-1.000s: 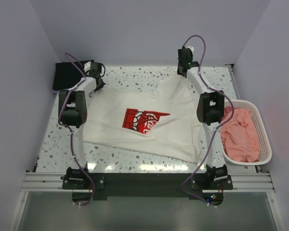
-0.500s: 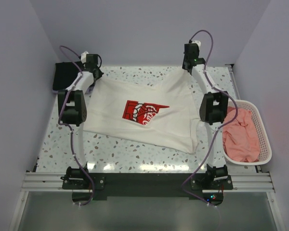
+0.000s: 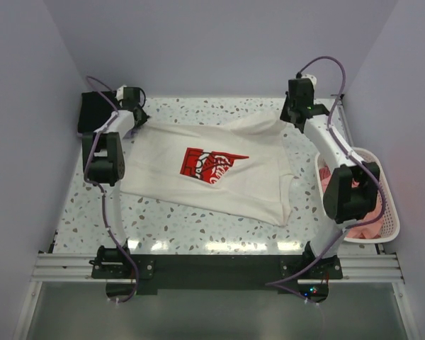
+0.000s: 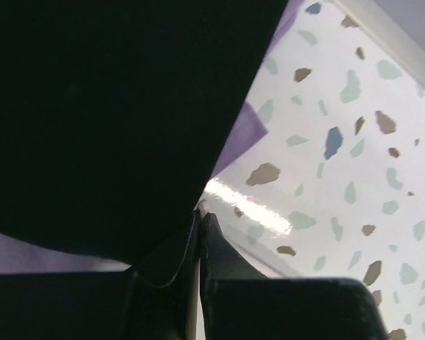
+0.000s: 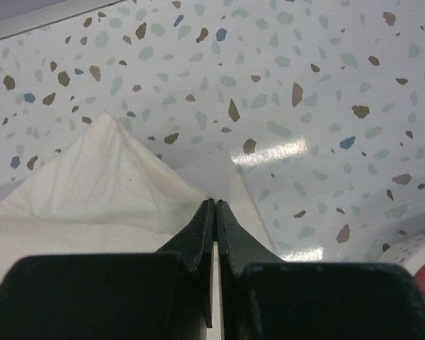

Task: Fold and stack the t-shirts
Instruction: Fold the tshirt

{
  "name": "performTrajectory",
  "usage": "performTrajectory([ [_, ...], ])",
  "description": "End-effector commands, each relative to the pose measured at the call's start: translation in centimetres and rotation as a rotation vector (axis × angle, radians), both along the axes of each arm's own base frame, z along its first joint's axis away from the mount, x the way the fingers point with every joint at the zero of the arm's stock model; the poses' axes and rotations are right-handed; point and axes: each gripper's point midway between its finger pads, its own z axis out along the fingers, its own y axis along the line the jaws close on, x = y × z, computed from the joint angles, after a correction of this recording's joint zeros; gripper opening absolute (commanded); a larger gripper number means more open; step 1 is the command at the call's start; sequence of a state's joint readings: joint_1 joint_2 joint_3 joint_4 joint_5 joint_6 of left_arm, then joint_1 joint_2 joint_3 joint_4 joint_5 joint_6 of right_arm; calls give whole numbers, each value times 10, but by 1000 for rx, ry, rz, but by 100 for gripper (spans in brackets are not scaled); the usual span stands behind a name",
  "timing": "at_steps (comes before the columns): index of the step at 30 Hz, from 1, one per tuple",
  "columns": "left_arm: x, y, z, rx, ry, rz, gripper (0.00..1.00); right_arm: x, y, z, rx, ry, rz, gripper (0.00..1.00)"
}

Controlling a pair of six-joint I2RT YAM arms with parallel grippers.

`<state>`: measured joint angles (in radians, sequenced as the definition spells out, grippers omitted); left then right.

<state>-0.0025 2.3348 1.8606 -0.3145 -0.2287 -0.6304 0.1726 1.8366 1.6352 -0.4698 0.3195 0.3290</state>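
Cream-white tee (image 3: 251,185), flat on bench (image 3: 198,228): long axis runs between my hands, left hand (image 4: 200,216) clamped on its far-left corner, right hand (image 5: 214,205) clamped on its far-right.

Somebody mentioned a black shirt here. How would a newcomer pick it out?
Find the speckled table and look to its far left corner. The black t-shirt lies there as a flat dark patch. Its neighbours are pale: a cream-white t-shirt with a red print spread across the middle, and a salmon-pink one in the basket on the right.
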Motion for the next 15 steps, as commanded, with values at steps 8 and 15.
performTrajectory([
  [8,-25,25,52,1,-93,41,0,-96,24,1,153,-19,21,0],
  [15,-47,24,61,-4,-99,51,0,-148,42,1,168,-17,75,0],
])
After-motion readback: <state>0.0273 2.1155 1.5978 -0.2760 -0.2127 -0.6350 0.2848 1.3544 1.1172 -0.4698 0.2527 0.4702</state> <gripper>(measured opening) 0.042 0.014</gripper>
